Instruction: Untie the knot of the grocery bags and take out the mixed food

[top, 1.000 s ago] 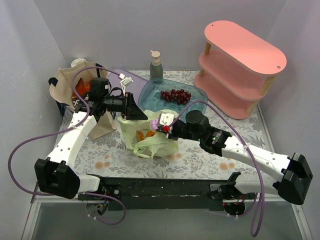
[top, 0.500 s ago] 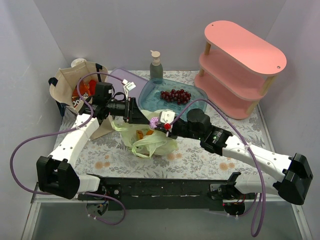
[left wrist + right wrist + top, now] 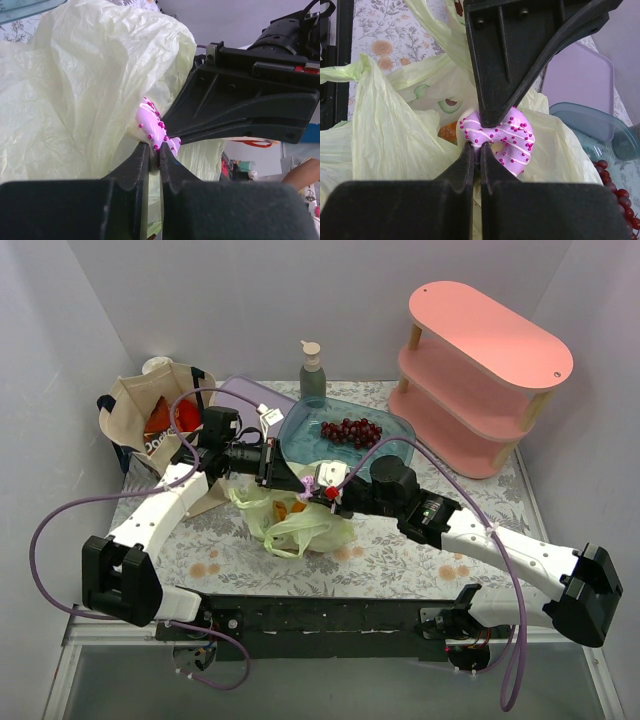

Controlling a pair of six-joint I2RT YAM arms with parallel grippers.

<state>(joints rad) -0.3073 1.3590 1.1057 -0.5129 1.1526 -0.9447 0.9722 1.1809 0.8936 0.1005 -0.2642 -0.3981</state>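
Observation:
A purple toy donut point(image 3: 507, 135) with pink sprinkles hangs just above the pale-green plastic bag point(image 3: 290, 525) at the table's middle. My right gripper point(image 3: 476, 150) is shut on the donut's near rim. My left gripper point(image 3: 154, 150) comes from the opposite side and is shut on the donut point(image 3: 152, 129) too. Both sets of fingers meet at the donut point(image 3: 309, 486). The bag gapes open, with an orange piece point(image 3: 448, 133) inside. Its knot is out of view. The canvas tote point(image 3: 135, 405) stands at far left with red packets point(image 3: 165, 420) inside. Dark red grapes point(image 3: 351, 430) lie in the blue tray point(image 3: 400, 440).
A pump bottle point(image 3: 312, 370) stands behind the tray. A purple lid point(image 3: 240, 392) lies beside the tray. The pink three-tier shelf point(image 3: 485, 350) fills the back right corner. Grey walls close in on both sides.
My left gripper moved the last short way to the donut and closed on it. The right gripper kept its hold and stayed almost still.

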